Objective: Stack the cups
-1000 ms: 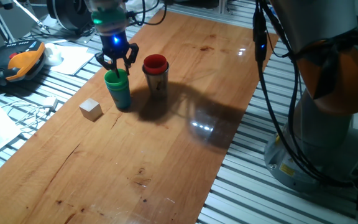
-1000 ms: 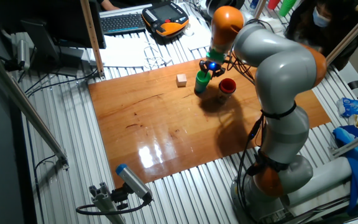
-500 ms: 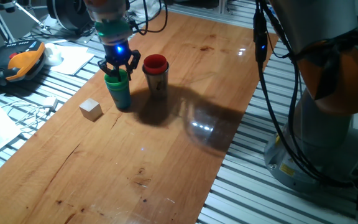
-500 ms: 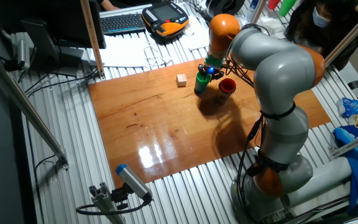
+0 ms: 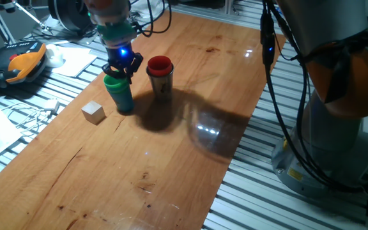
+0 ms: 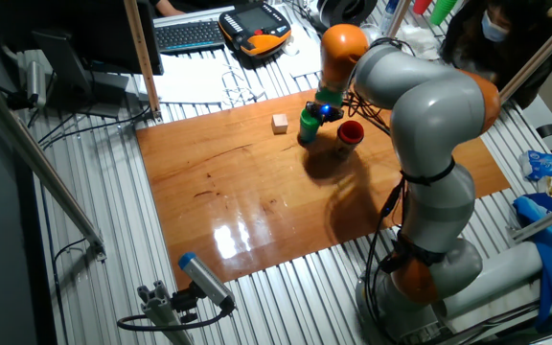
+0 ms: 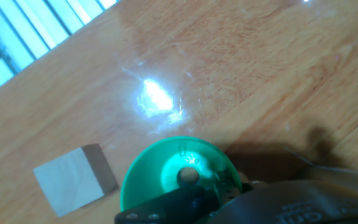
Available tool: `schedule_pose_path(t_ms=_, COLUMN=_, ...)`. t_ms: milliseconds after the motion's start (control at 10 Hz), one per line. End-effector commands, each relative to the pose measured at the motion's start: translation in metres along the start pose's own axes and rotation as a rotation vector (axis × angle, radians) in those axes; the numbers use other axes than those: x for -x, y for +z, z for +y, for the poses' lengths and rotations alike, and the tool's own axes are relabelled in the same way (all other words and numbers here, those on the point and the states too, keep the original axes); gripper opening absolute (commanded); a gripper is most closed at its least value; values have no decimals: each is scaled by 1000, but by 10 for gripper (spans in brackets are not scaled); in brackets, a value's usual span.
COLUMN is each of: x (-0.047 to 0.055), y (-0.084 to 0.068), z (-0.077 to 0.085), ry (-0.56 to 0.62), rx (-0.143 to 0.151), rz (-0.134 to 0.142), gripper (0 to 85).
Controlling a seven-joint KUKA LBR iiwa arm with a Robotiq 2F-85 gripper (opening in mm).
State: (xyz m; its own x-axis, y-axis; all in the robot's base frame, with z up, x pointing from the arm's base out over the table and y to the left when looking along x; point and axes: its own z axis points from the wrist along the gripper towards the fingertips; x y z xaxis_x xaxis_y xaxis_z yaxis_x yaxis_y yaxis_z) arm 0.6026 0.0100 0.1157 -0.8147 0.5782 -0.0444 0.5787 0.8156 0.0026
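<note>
Two cup stacks stand on the wooden surface [image 5: 171, 147]. The green-topped stack [image 5: 119, 94] has a green cup over a blue one and sits near the far-left edge, with the end effector [image 5: 121, 69] directly above its rim. The second stack, a steel cup [image 5: 161, 84] with a red cup [image 5: 159, 64] nested in its mouth, stands just beside the first, on the side toward the robot base, apart from it.

End effector state: the fingers are drawn close together at the green cup's rim. From the fixed views it cannot be determined whether they clamp the rim or merely touch it. In the hand view, a dark finger [image 7: 173, 202] overlaps the near edge of the green cup [image 7: 182, 174], whose interior is seen from straight above.

A small wooden cube [image 5: 93, 112] rests on the surface near the green-topped stack, on the side away from the steel cup, not touching it. In the hand view the cube [image 7: 74, 178] lies left of the green cup.

In the other fixed view, the end effector [image 6: 318, 108] is over the green-topped stack [image 6: 308, 127], with the red cup [image 6: 351, 131] to its right.
</note>
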Motion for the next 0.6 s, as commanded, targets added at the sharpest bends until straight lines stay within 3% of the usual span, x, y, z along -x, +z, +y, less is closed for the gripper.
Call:
schedule_pose_path(t_ms=0, x=-2, y=-8, z=1, ry=30, rx=21, rz=14, gripper=0)
schedule_pose_path(t_ms=200, x=-3, y=-40, z=-3, ry=74, rx=30, rz=37, gripper=0)
schedule_pose_path(t_ms=300, x=-2, y=-57, z=-8, ry=93, rx=49, rz=60, gripper=0)
schedule_pose_path(t_ms=500, x=4, y=-85, z=-27, ry=83, rx=51, rz=75, gripper=0)
